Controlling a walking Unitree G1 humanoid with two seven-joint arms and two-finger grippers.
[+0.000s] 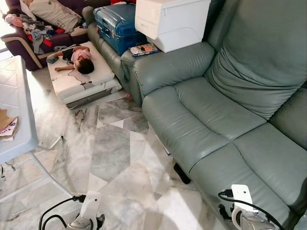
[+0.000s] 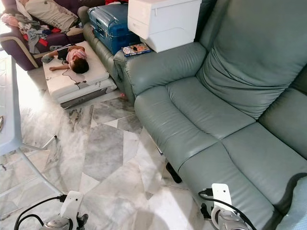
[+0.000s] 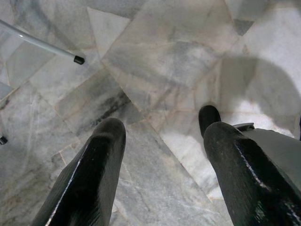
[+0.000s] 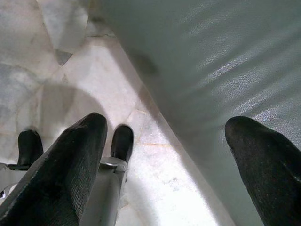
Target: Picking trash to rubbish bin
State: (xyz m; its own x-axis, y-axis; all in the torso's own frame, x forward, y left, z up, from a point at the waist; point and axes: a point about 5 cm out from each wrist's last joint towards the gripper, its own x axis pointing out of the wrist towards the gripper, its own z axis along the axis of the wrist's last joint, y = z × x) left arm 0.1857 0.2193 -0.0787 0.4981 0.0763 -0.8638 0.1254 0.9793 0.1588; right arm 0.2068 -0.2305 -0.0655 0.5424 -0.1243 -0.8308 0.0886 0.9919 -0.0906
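Observation:
Brown crumpled cardboard and paper (image 1: 6, 126) lie on the white table (image 1: 19, 108) at my left. A small pink scrap (image 1: 127, 95) lies on the marble floor by the sofa's corner. My left gripper (image 3: 164, 136) hangs open over bare marble tiles, holding nothing. My right gripper (image 4: 169, 125) is also open and holds nothing, hanging over the floor right beside the sofa's front edge (image 4: 211, 70). Both wrists show low in the eye views, the left arm (image 1: 88, 213) over the floor and the right arm (image 1: 242, 206) against the sofa seat.
A large grey-green sofa (image 1: 230, 110) takes up the right side. On its far end sit a blue suitcase (image 1: 116, 24), a white box (image 1: 170, 21) and a book (image 1: 144, 49). A person (image 1: 76, 57) lies on a low white mattress (image 1: 81, 81). Table legs (image 3: 47, 46) stand left.

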